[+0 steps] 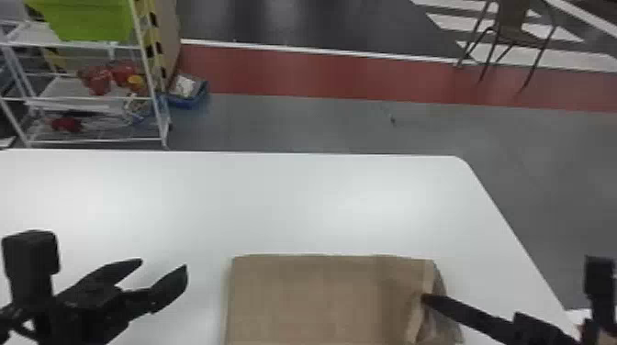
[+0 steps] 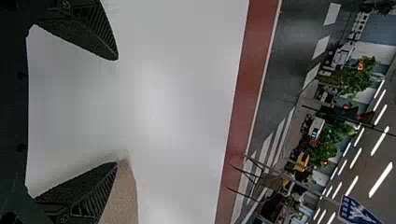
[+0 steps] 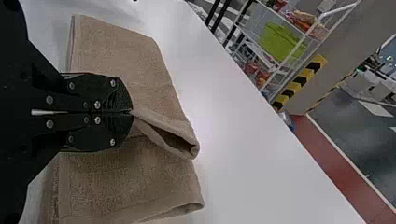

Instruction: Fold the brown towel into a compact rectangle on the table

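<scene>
The brown towel [image 1: 312, 298] lies on the white table near its front, its right part raised and bent over. My right gripper [image 1: 424, 299] is at that right part, and in the right wrist view the same gripper [image 3: 131, 112] is shut on a pinched fold of the towel [image 3: 121, 51], whose layers hang beside the fingers. My left gripper [image 1: 164, 265] stands open over the table, left of the towel and apart from it. In the left wrist view the left gripper [image 2: 116, 111] has its fingers wide apart, with the towel's edge [image 2: 122, 196] beyond one of them.
The white table [image 1: 257, 197] reaches beyond the towel to its far edge and slanting right edge. On the floor behind stand a white rack [image 1: 87, 103] with a green bin [image 1: 89, 20], a blue box [image 1: 188, 98] and a chair [image 1: 512, 20].
</scene>
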Robot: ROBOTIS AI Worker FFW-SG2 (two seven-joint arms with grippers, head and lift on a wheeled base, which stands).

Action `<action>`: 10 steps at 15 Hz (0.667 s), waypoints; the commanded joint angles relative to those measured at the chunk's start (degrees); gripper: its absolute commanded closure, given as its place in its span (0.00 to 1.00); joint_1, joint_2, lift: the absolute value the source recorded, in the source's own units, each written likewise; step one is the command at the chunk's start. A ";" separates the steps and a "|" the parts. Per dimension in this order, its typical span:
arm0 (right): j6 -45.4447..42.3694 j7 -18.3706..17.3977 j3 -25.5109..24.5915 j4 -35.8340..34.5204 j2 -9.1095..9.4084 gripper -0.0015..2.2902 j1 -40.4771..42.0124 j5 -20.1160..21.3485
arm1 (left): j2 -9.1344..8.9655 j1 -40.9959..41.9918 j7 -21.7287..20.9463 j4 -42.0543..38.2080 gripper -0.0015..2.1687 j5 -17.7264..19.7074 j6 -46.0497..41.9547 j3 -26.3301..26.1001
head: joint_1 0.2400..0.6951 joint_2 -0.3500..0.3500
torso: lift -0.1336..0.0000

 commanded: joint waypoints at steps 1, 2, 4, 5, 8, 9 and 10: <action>0.30 -0.09 0.36 0.69 0.05 0.58 -0.23 0.15 | 0.00 0.05 0.08 -0.01 0.04 -0.19 0.05 -0.17 | 1.00 0.26 | 0.09; 0.30 0.00 0.62 0.43 0.05 0.58 -0.32 -0.82 | 0.00 0.05 0.25 -0.19 0.04 -0.36 0.05 -0.08 | 1.00 0.27 | 0.09; 0.30 0.00 0.45 -3.18 0.05 0.58 0.12 -2.58 | 0.09 0.05 0.61 -0.19 0.04 -0.45 0.05 -0.08 | 1.00 0.28 | 0.09; 0.30 -0.09 0.01 -4.58 0.05 0.58 0.12 -2.58 | 0.09 0.05 0.61 -0.19 0.04 -0.45 0.05 -0.08 | 1.00 0.29 | 0.09; 0.30 -0.53 0.01 -4.23 0.05 0.57 -1.11 1.55 | 0.09 -0.21 0.52 -0.10 0.04 -0.45 0.05 0.09 | 1.00 0.30 | 0.09; 0.30 -0.97 0.09 -4.05 0.05 0.57 -1.11 2.79 | 0.09 -0.39 0.52 -0.01 0.04 -0.45 0.05 0.18 | 1.00 0.29 | 0.09; 0.30 -1.76 0.80 -4.05 0.05 0.57 -1.11 4.54 | 0.09 -0.39 0.52 -0.01 0.04 -0.45 0.05 0.27 | 1.00 0.28 | 0.09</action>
